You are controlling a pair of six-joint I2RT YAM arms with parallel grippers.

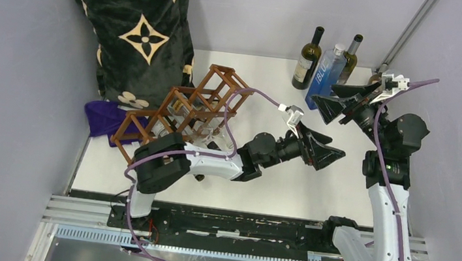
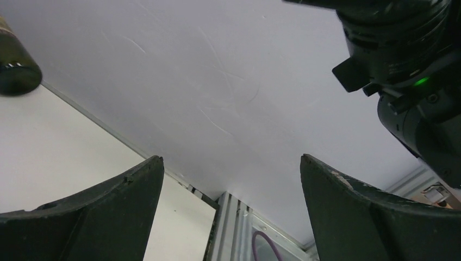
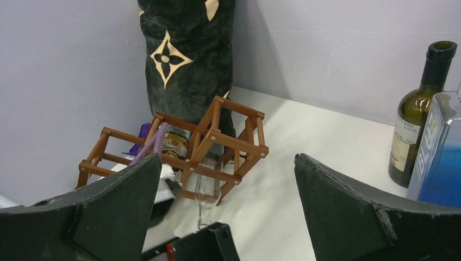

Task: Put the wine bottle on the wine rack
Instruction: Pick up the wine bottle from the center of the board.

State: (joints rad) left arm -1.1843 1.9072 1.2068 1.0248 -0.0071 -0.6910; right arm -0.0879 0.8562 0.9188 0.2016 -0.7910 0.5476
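Top external view: left gripper (image 1: 327, 147) and right gripper (image 1: 340, 98) gape empty; right should straddle the dark-green glass wine bottle (image 1: 306, 61) mid-body.

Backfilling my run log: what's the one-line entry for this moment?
left gripper: open, empty | right gripper: open, empty | dark green glass wine bottle: upright, ungripped | reddish-brown wooden open-frame wine rack: on left
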